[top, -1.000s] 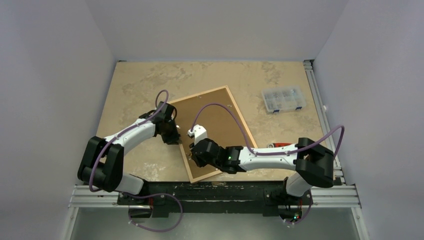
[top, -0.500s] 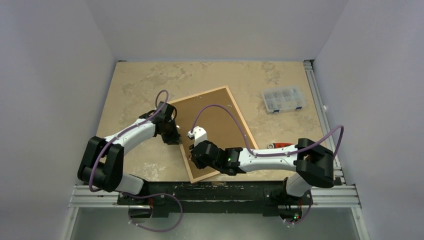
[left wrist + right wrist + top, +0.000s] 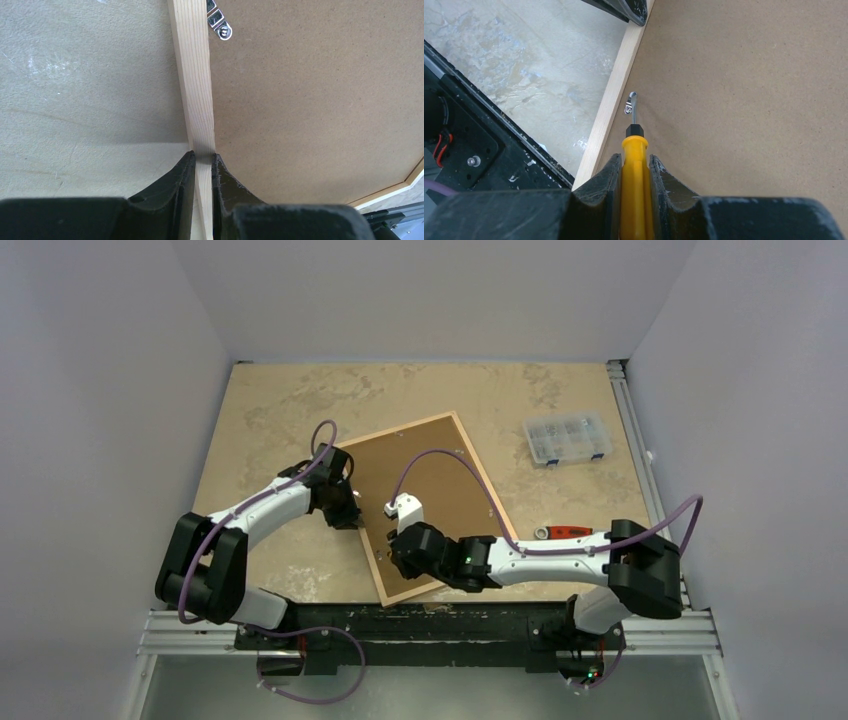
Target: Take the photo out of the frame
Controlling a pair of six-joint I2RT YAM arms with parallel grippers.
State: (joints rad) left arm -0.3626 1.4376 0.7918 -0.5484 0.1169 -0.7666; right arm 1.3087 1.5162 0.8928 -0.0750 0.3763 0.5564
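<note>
The frame [image 3: 395,430] lies face down on the table, its light wood rails around the brown backing board [image 3: 440,475]. The photo is hidden under the board. My left gripper [image 3: 345,512] is shut on the frame's left rail [image 3: 195,75], one finger on each side, seen in the left wrist view [image 3: 202,156]. My right gripper [image 3: 400,545] is shut on a yellow-handled screwdriver [image 3: 634,190]. Its metal tip touches a small metal tab [image 3: 629,106] on the board beside the left rail. Another tab [image 3: 220,27] shows farther along that rail.
A clear plastic parts box [image 3: 567,438] sits at the back right. A red-handled tool [image 3: 565,532] lies right of the frame near my right forearm. An aluminium rail [image 3: 640,440] runs along the table's right edge. The black arm base [image 3: 469,150] is close to the frame's near corner.
My right arm has shifted a little to the right, uncovering the red-handled tool, with the screwdriver still at the tab. The left gripper and the frame have not moved.
</note>
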